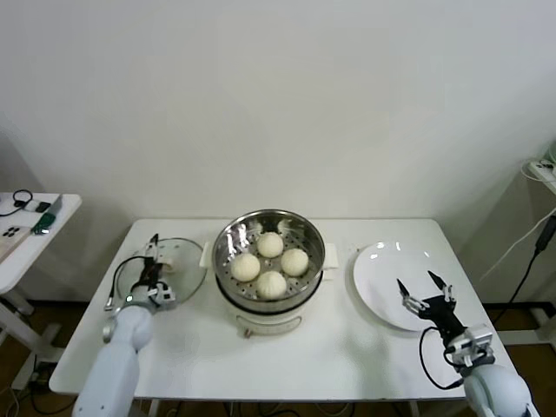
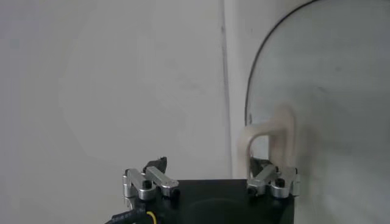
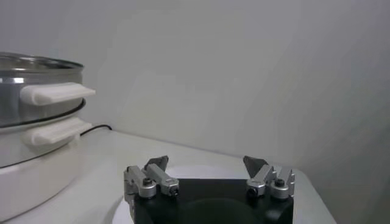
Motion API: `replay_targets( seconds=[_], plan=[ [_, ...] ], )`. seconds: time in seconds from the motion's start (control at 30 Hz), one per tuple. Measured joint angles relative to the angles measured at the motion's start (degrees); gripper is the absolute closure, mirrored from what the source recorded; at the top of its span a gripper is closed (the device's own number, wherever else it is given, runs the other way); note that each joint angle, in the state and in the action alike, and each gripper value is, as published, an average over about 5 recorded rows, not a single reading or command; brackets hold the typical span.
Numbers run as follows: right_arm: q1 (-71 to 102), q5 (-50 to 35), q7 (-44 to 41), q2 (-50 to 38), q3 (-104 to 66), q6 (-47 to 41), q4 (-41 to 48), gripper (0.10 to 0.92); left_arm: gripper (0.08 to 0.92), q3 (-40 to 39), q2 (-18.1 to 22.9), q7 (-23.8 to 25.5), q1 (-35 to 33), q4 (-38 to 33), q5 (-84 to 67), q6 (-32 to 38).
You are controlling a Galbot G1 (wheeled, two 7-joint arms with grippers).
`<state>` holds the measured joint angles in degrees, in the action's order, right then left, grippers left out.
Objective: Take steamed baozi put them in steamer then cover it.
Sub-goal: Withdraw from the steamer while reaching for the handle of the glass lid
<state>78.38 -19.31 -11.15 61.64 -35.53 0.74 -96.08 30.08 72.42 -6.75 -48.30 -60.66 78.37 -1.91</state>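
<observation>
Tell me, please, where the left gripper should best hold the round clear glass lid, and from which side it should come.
Probably the arched white handle at the middle of the round clear glass lid. The lid lies flat on the white table, so this upright loop is the only raised part. The open left gripper hovers above it; coming in level from the side, one finger above and one below the top of the arch, seems best.

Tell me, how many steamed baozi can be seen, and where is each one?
4 steamed baozi, all inside the steamer: one at the back, one on the robot's left side, one on its right side, one at the front. None on the white plate; none appears hidden.
</observation>
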Motion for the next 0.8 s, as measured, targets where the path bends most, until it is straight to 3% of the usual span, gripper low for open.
replay_targets(
  seconds=[0.8],
  plan=[
    [-2.2, 1.8, -0.3, 1.1, 0.8, 0.7, 1.9, 0.203, 0.834, -0.3, -0.9, -0.8, -2.0, -1.4, -2.2, -0.2]
  ],
)
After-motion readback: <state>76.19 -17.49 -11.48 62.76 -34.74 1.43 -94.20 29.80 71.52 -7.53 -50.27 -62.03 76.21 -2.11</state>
